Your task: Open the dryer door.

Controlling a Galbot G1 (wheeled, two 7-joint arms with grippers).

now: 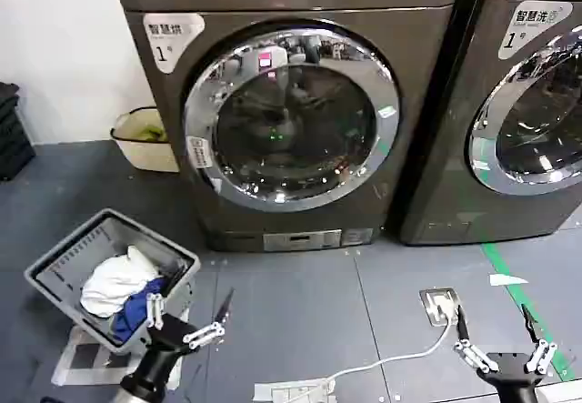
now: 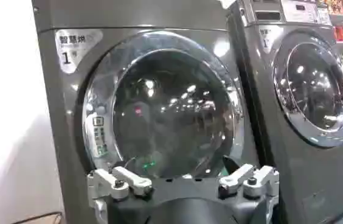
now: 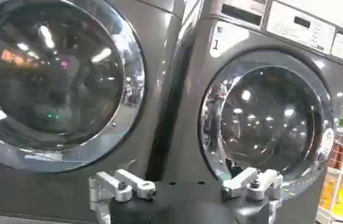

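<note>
The dryer door [image 1: 291, 116] sits shut on the left machine, its chrome ring flush with the dark front. The head view takes in the floor too: a grey laundry basket [image 1: 109, 276] with white and blue cloth at near left, a floor socket [image 1: 440, 305] and its white cable [image 1: 382, 362]. The left gripper [image 1: 186, 317] and right gripper [image 1: 500, 330] hang low, fingers spread open, holding nothing. The left wrist view brings the door's white sticker [image 2: 100, 134] close, and a label [image 2: 74, 47] reading "1". The right wrist view faces the second machine [image 3: 269, 122].
</note>
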